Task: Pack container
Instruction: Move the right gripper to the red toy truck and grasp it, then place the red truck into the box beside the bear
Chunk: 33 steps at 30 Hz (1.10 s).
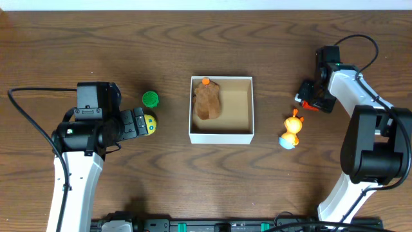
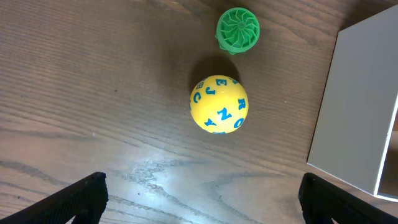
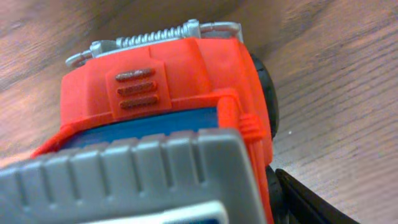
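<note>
Nearest the right wrist camera, filling its frame, is a red toy truck (image 3: 180, 81) with a grey grille and a blue panel, lying on the wooden table (image 3: 348, 74). One dark finger (image 3: 305, 199) shows at the lower right, beside a black wheel. I cannot tell from this whether the right gripper (image 1: 313, 96) is clamped on the truck or only set around it.

In the left wrist view, the left gripper (image 2: 202, 186) is spread wide, its fingers low at either edge. A yellow ball (image 2: 219, 104) with blue letters lies ahead between them, untouched. A green ridged cap (image 2: 237, 29) sits just beyond the ball, and the white wall of the container (image 2: 354, 106) rises to the right.

From overhead, the container sits at the table's centre and already holds a brown plush toy (image 1: 208, 103). An orange duck-like figure (image 1: 293, 130) stands between the box and the right arm.

The step in hand looks like picking up the truck on the right, while the left arm waits. The left arm probably needs to advance, close on the ball without nudging the cap, then clear the box wall.
</note>
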Available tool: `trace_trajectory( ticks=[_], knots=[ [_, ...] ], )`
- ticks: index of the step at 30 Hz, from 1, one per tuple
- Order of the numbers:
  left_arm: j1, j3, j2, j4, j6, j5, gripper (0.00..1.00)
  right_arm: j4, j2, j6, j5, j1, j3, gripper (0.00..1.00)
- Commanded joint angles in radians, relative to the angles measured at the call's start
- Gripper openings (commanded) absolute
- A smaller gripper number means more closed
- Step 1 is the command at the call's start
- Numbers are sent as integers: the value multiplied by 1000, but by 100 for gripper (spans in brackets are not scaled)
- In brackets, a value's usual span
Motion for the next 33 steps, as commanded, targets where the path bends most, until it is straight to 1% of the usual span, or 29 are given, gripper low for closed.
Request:
trace_trajectory(
  ticks=[1,4,8,11,14,18,21,25,29,31,32,33],
  knots=[
    [4,15,-2,-2,9,-12,98,-10,-132,-47,-2,36,6,62],
    [4,15,-2,-2,9,-12,98,-29,-242,-47,-64,83,6,59],
    [4,15,-2,-2,9,-12,98,-39,-402,-46,-145,193,6,55],
    [4,15,-2,-2,9,-12,98,-38,-484,-3,-144,292,6,53],
    [4,15,-2,-2,9,-12,98,-28,-518,70,-116,410,6,50],
    [4,15,-2,-2,9,-12,98,-28,-483,179,-24,542,5,54],
    [4,15,-2,-2,9,-12,98,-8,-413,245,3,614,5,54],
    [4,15,-2,-2,9,-12,98,3,-307,333,108,657,5,54],
    [4,15,-2,-2,9,-12,98,17,-215,358,85,657,5,55],
    [4,15,-2,-2,9,-12,98,31,-186,357,80,657,5,60],
    [4,15,-2,-2,9,-12,98,37,-178,355,81,657,5,65],
    [4,15,-2,-2,9,-12,98,47,-174,344,80,657,5,72]
  ],
)
